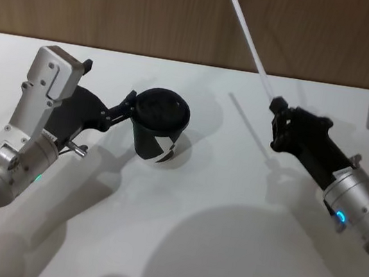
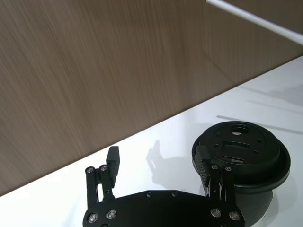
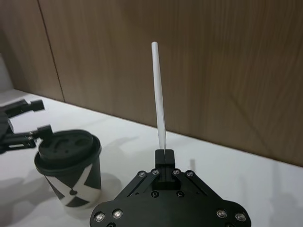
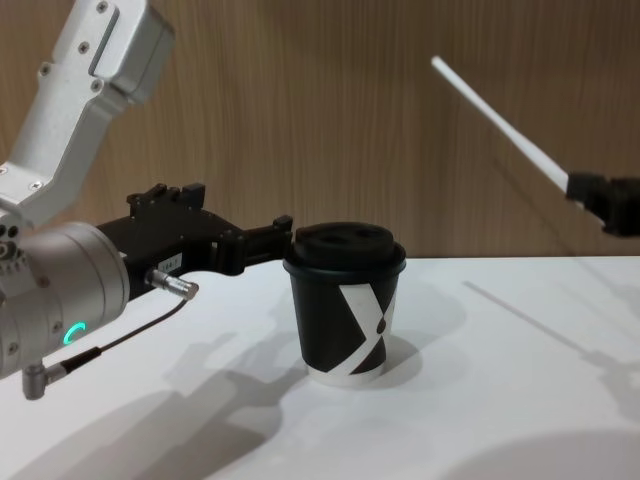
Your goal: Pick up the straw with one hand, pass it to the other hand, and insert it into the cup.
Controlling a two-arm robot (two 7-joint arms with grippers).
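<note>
The straw [image 1: 252, 40] is off the counter [image 1: 222, 257]. Its lower end is clamped in the right tool [image 1: 278, 111], whose jaws are closed on it. It slants up and back in front of the wood wall [image 1: 122, 2], well apart from the cup [image 1: 161, 124]. Judging by that, the lifting is done. The pictures do not tell whether a handover has been made, and the insertion is plainly left, since nothing stands in the lid [image 2: 241, 146].

The cup stands upright near the counter's middle. The left tool [image 1: 128, 105] sits low beside it with its jaws apart and nothing between them. One finger [image 2: 203, 161] is right at the lid's rim, though whether it touches cannot be told. That tool crowds the cup's left side, so a lowering straw would likely need to arrive from above or from the right. The lid's small opening will call for careful aim.
</note>
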